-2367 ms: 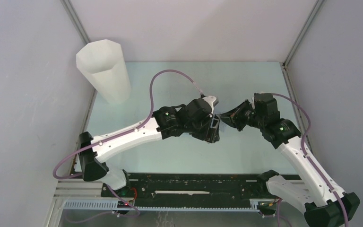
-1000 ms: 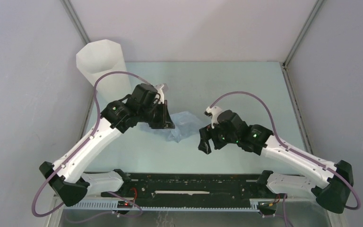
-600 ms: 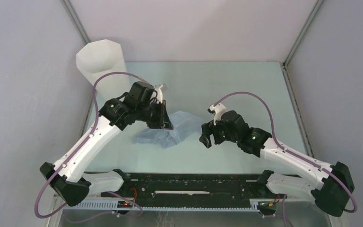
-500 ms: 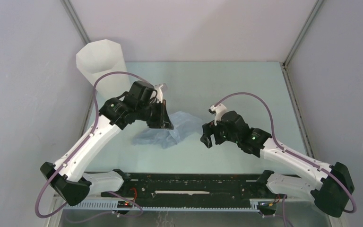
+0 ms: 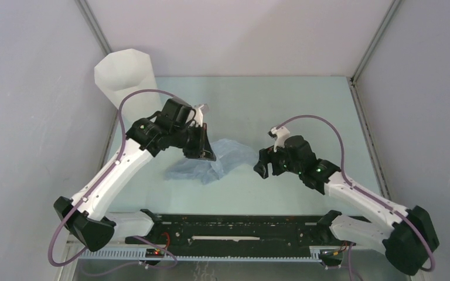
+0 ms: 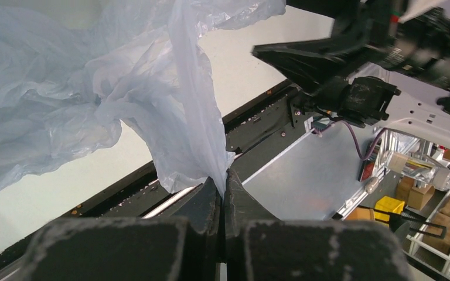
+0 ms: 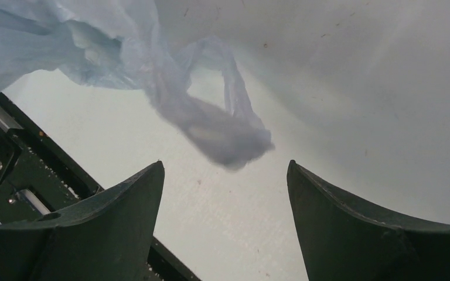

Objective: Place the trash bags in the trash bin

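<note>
The trash bag (image 5: 222, 157), thin pale blue wrinkled film, lies crumpled on the table between the two arms, with one end lifted. My left gripper (image 5: 204, 153) is shut on that lifted end; in the left wrist view its jaws (image 6: 224, 179) pinch a fold of the bag (image 6: 152, 88). My right gripper (image 5: 262, 170) stands open just right of the bag and holds nothing. In the right wrist view a loose loop of the bag (image 7: 225, 137) hangs just beyond the open gripper (image 7: 225, 165). The white faceted trash bin (image 5: 128, 88) stands upright at the far left corner.
A black rail (image 5: 240, 225) runs along the near table edge. Grey walls close in the left, back and right sides. My right arm's gripper (image 6: 328, 55) shows at the upper right of the left wrist view.
The right gripper has moved down, closer to the table. The bag has spread out leftward on the table. The left gripper has shut and moved to the left.
</note>
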You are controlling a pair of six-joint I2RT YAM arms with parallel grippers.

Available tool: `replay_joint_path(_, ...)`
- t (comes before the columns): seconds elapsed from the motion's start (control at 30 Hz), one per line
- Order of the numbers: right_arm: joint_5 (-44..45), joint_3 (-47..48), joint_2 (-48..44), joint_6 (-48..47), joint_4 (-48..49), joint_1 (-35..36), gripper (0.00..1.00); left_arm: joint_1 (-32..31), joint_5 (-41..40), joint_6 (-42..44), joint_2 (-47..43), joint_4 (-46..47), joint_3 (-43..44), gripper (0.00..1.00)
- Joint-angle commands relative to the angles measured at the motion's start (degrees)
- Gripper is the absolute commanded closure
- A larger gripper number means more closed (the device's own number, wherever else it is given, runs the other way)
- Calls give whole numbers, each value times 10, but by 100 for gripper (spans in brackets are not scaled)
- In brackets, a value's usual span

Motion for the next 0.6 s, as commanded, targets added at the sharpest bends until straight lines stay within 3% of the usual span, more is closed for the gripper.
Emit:
replay_joint_path(0.0, -26, -17, 60, -13, 128, -2, 16, 7, 38, 21, -4, 4, 40, 100)
replay_joint_path(0.23, -50, -35, 96, -6, 241, -18, 16, 8, 49, 41, -6, -19, 45, 100)
replay_joint_path(0.3, -73, -30, 97, -7, 234, -19, 24, 9, 47, 43, -4, -23, 46, 100)
replay_joint_path(0.4, -93, -30, 46, 7, 187, -6, 45, 11, 34, 47, 10, -24, 56, 100)
replay_joint_path(0.47, -69, -27, -4, 18, 146, 10, 66, 12, 17, 46, 22, -22, 64, 100)
replay_joint_path(0.5, -57, -22, -27, 33, 112, 11, 81, 12, -2, 44, 29, -25, 70, 96)
replay_joint_path(0.53, -49, -14, -49, 54, 86, 7, 98, 12, -27, 41, 35, -31, 76, 87)
replay_joint_path(0.57, -38, -5, -67, 76, 47, 3, 100, 12, -58, 39, 41, -38, 84, 74)
